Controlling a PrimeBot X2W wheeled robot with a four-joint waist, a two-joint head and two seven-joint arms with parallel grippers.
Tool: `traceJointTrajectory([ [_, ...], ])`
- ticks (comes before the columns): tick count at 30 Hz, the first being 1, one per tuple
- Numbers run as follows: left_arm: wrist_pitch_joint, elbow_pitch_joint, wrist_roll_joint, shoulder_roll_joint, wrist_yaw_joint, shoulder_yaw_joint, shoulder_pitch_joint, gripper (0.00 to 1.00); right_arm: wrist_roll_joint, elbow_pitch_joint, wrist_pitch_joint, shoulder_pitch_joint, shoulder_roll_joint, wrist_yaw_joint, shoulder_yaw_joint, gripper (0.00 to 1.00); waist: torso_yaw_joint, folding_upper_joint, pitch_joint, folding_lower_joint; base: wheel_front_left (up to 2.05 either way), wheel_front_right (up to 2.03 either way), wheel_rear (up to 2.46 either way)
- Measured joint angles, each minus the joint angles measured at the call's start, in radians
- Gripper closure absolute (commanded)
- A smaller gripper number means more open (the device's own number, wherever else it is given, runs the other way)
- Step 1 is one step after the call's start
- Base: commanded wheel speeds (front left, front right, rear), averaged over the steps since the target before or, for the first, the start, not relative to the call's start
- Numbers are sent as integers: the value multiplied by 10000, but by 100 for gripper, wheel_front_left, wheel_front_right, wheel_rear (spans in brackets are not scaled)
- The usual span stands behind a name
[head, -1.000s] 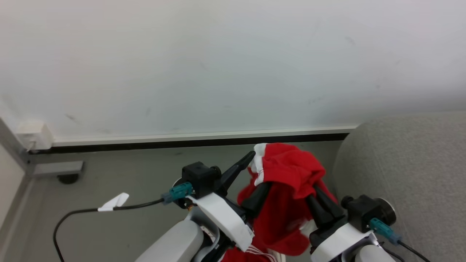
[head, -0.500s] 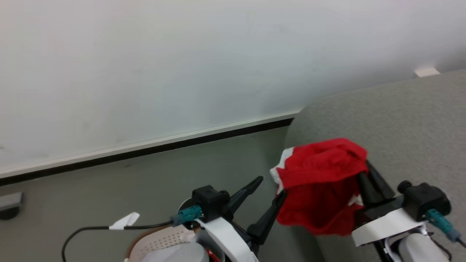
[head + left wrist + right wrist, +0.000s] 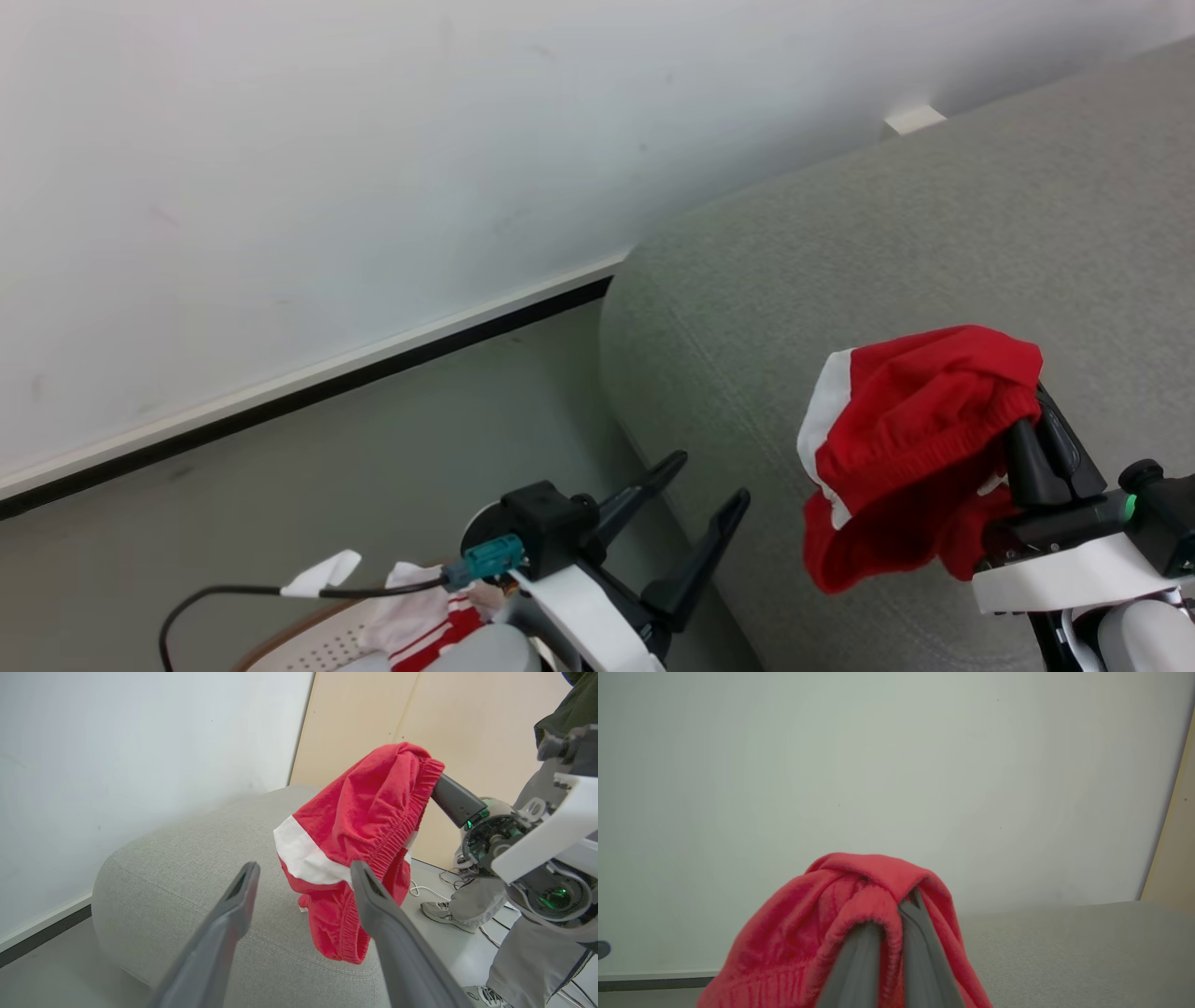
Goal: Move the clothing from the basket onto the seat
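Note:
A red garment with white trim, part of the clothing (image 3: 915, 448), hangs from my right gripper (image 3: 1038, 434), which is shut on its elastic waistband above the grey seat (image 3: 840, 243). The right wrist view shows the red cloth (image 3: 822, 933) draped over the closed fingers (image 3: 920, 952). My left gripper (image 3: 711, 476) is open and holds nothing, left of the garment and beside the seat's rounded edge. In the left wrist view the garment (image 3: 364, 821) hangs just beyond the spread fingers (image 3: 233, 910). The basket (image 3: 308, 644) peeks in at the bottom left with more red-and-white striped clothing (image 3: 439, 630) inside.
A white wall with a dark baseboard (image 3: 373, 359) runs behind the grey floor. A black cable with a white tag (image 3: 317, 571) trails from my left wrist. A person's legs and shoes (image 3: 448, 912) stand past the seat, before a wooden panel (image 3: 467, 718).
The head camera has swung right, bringing the seat into view. My right gripper has carried the red garment away from the left fingers to over the seat. The left gripper stays open.

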Motion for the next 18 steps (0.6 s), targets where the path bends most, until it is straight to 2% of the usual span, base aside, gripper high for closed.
traceJointTrajectory([
  [8,-144,-42,355,79,104,134,-156,0,-19,-249,2,285,75,0,-61,100,-548,0,197,0,0,0,0],
  [18,-182,-15,564,125,71,203,-315,0,-59,-320,81,86,-8,0,67,100,-249,0,451,0,0,0,0],
])
